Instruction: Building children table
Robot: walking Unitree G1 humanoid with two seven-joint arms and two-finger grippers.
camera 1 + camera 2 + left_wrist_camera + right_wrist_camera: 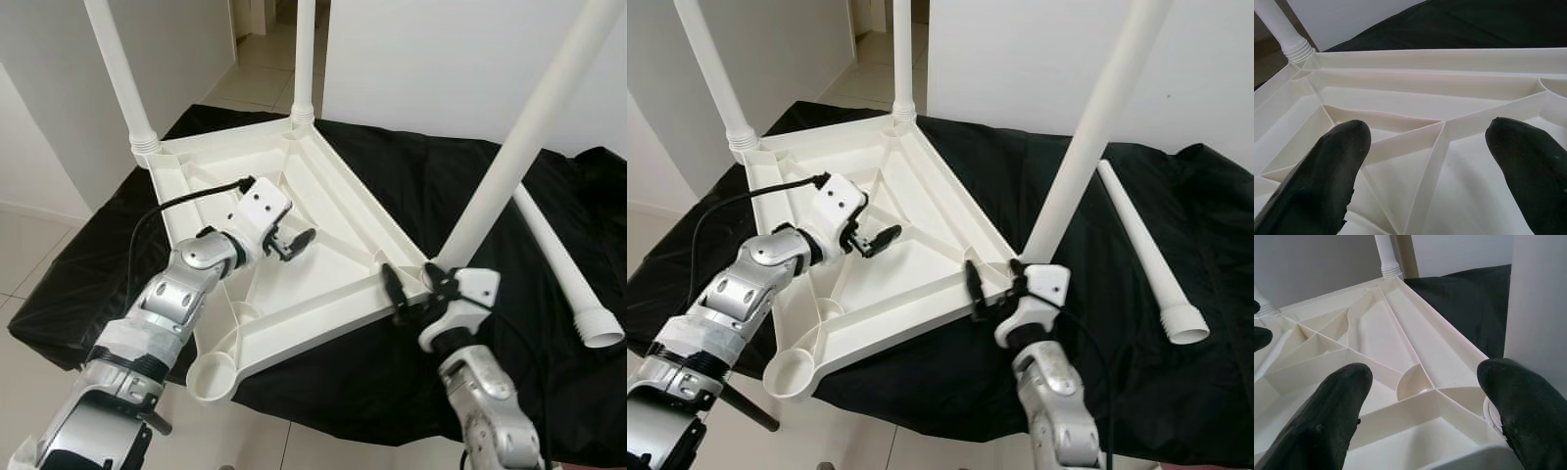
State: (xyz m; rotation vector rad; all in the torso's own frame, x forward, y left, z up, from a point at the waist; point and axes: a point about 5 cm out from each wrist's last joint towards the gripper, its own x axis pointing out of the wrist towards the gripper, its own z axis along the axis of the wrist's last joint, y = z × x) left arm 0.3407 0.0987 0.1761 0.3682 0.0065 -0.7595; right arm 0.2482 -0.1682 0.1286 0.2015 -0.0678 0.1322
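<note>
A white plastic children's table (294, 328) lies upside down on a black cloth. Three white legs stand in its corners: back left (120, 78), back (305, 59) and right (529, 127). The near corner socket (214, 375) holds no leg. A fourth leg (563, 274) lies loose on the cloth at the right. My left gripper (294, 240) hovers open over the ribbed underside (1415, 103), nothing between its fingers (1327, 171). Open too, my right gripper (411, 289) sits at the table's right corner, close to the base of the right leg (1537, 298).
The black cloth (411, 166) covers a low surface and hangs over its edges. White walls stand close behind and at the left. Tiled floor (29, 245) shows at the left, and a doorway opens at the back.
</note>
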